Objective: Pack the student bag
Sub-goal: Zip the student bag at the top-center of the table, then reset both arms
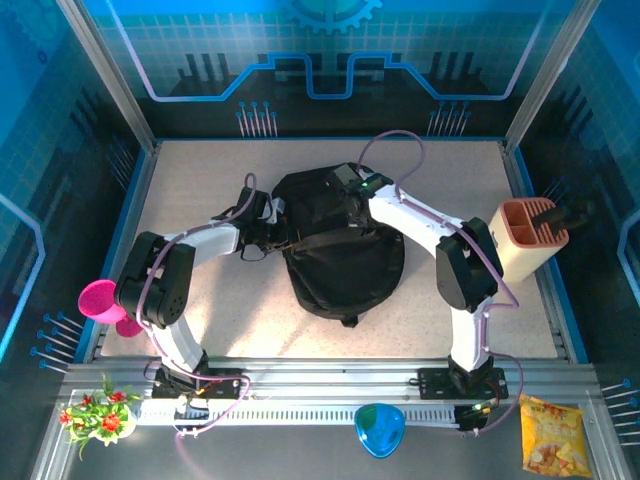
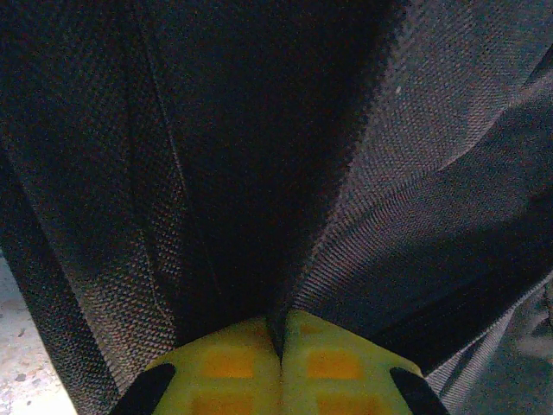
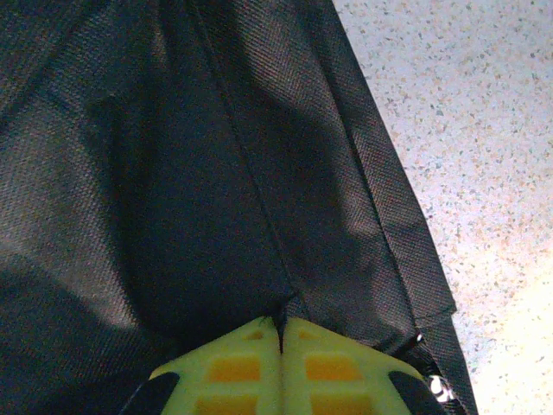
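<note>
The left arm bends its elbow out over the left side of the worktop. Its forearm runs right to the far left edge of the bag. The right arm bends its elbow out at the right, and its forearm runs far-left to the bag's far end.

The left tool has its fingers pressed together on a fold of bag fabric, and you see the fold run up from the fingertips. The right tool is likewise pressed together and pinches a seam near the bag's edge, with bare worktop to the right of that edge.

The bag lies at the centre of the worktop, between the two arms. Its long axis runs near to far. The broad rounded end points at the arm bases, and the narrower, bunched end points at the far edge.
</note>
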Robot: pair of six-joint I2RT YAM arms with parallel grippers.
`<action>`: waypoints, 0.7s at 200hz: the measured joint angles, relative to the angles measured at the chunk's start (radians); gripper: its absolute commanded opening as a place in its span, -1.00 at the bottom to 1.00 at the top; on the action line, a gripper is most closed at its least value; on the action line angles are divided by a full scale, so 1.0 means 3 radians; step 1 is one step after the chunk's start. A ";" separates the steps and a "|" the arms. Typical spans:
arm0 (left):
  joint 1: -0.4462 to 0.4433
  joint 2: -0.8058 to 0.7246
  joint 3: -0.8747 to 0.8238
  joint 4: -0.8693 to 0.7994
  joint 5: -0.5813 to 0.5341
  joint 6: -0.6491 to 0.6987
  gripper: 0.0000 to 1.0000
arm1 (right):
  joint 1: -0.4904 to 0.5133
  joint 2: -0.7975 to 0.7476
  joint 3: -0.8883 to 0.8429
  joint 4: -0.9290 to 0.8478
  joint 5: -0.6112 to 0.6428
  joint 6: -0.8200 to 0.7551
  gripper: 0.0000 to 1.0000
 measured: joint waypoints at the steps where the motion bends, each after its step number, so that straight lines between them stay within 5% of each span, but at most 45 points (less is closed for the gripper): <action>1: 0.0000 0.0000 0.0000 0.0000 0.0000 0.0000 -1.00 | 0.0000 -0.0001 0.0000 0.0000 0.0000 0.0000 -1.00; 27: 0.0000 0.0000 0.0003 -0.0006 -0.0003 0.0004 -1.00 | -0.0001 -0.0018 -0.0001 0.0024 -0.0039 -0.0066 -0.99; 35: 0.0000 0.0000 0.0015 -0.0028 -0.0009 0.0005 -0.99 | -0.0003 -0.0025 -0.0003 0.0039 -0.0074 -0.0098 -0.65; 51: 0.0001 0.0000 0.0084 -0.0132 -0.0032 0.0022 -0.49 | -0.0018 -0.0079 -0.0005 0.0075 -0.0160 -0.0168 0.03; 69: 0.0019 0.0000 0.0228 -0.0272 -0.0128 0.0061 0.01 | -0.0052 -0.0239 -0.0023 0.0134 -0.0224 -0.0263 0.44; 91: 0.0058 -0.0060 0.0418 -0.0397 -0.0313 0.0055 0.30 | -0.0095 -0.0595 -0.0156 0.0287 -0.0252 -0.0451 0.99; 140: 0.0328 -0.0731 0.0373 -0.0557 -0.0983 0.0064 0.98 | -0.0441 -0.1621 -0.1139 0.1129 -0.0061 -0.1062 0.99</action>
